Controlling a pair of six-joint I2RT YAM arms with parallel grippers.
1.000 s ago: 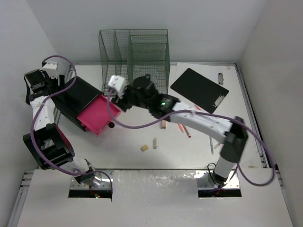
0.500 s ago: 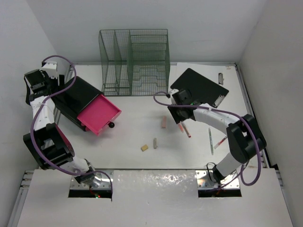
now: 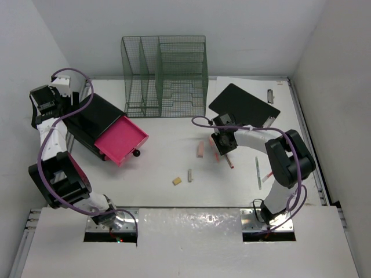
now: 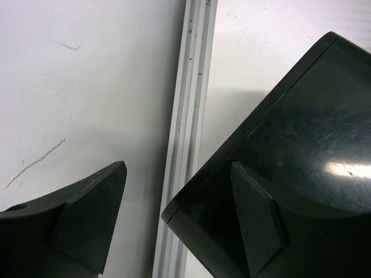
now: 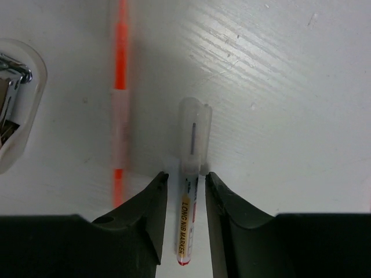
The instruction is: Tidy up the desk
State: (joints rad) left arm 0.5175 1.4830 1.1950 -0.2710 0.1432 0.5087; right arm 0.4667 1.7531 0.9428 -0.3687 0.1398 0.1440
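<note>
The desk (image 3: pixel 168 165) is a white tabletop with loose stationery. My right gripper (image 3: pixel 222 142) is low over it, right of centre. In the right wrist view its jaws (image 5: pixel 185 176) stand narrowly open on either side of a clear long-nib marker (image 5: pixel 189 174) lying on the desk, with a thin gap on each side. My left gripper (image 3: pixel 45 99) is at the far left, open and empty. In the left wrist view it (image 4: pixel 177 174) straddles the corner of the black drawer box (image 4: pixel 290 145) by the desk's metal rail (image 4: pixel 188 116).
The black box (image 3: pixel 93 119) has its pink drawer (image 3: pixel 123 139) pulled out. A green wire organizer (image 3: pixel 164 75) stands at the back, a black clipboard (image 3: pixel 243 107) at back right. A pink stick (image 3: pixel 200 150), small blocks (image 3: pixel 177 181), pens (image 3: pixel 258 172) and an orange pen (image 5: pixel 120 98) lie around.
My right arm has swung from over the pink drawer to the right and come down over the marker. The left arm has not moved.
</note>
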